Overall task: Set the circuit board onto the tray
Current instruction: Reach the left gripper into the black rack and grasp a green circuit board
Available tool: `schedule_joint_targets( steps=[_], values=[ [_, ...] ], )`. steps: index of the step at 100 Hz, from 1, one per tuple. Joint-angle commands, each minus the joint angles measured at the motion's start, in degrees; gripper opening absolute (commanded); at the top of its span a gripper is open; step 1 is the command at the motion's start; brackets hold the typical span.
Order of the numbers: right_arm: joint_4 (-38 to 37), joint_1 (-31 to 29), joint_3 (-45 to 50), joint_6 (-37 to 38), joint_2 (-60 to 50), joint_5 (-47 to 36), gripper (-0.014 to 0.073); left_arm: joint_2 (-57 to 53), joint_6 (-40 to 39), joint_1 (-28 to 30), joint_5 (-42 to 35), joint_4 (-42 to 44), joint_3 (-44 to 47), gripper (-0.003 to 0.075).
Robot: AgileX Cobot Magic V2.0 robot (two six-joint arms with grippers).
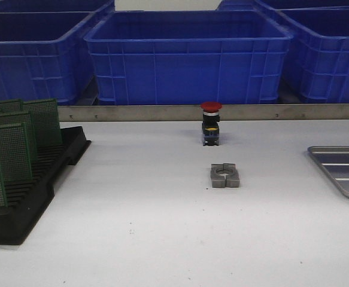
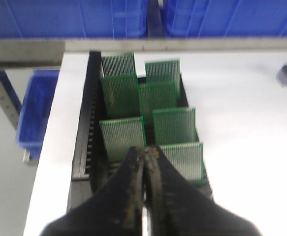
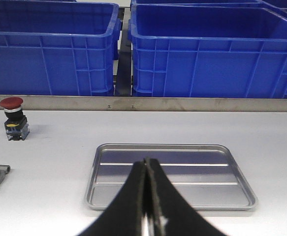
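far left: black slotted rack (image 2: 86, 142) holds the circuit boards (image 2: 123, 139) upright on edge, each in its own slot so faces do not touch and a top edge is free to pinch. my left wrist view counts seven green boards in two rows; the front view cuts the rack off, so i trust the wrist count. none is on the tray yet.

my left gripper (image 2: 145, 153) hangs above the rack's near end, fingers pressed together, nothing between them. i judge the first step, parting them over a board, is not yet begun.

centre of the white table (image 1: 144, 239): one red mushroom push-button (image 1: 211, 122) standing upright, and nearer me one grey metal clamp block (image 1: 225, 176), lying flat. both apart from rack and tray, no part in the task.

right: one silver-grey metal tray (image 3: 170, 174), flat, ridged bottom, bare, open side up to receive a board. my right gripper (image 3: 146, 164) hovers over its near edge, fingers clenched, empty.

behind the table edge: blue plastic bins (image 1: 189, 57), at least four in the front view.
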Motion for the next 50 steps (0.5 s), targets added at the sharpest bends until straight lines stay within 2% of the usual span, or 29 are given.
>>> schedule_joint_targets(
  steps=[1, 11, 18, 25, 40, 50],
  values=[
    [-0.7, -0.4, 0.0, 0.1, -1.3, -4.3, -0.0059, 6.1, 5.1, -0.1, -0.5, -1.4, -4.8, 0.0093],
    [-0.7, -0.4, 0.0, 0.1, -1.3, -4.3, -0.0059, 12.5, 13.5, -0.1, 1.4, -4.4, -8.7, 0.0277],
    [-0.7, -0.4, 0.0, 0.1, -1.3, -4.3, -0.0059, 16.5, 20.2, -0.1, 2.2, -6.2, -11.1, 0.0362],
    [-0.7, -0.4, 0.0, 0.1, -1.3, -4.3, -0.0059, 20.5, 28.2, -0.1, 4.2, -7.0, -13.5, 0.0388],
    [-0.7, -0.4, 0.0, 0.1, -1.3, -4.3, -0.0059, 29.6, 46.8, -0.1, 9.3, -12.4, -19.3, 0.0388],
    [-0.7, -0.4, 0.0, 0.1, -1.3, -4.3, -0.0059, 36.1, 53.6, -0.1, 11.0, -16.5, -22.4, 0.0388]
  ],
)
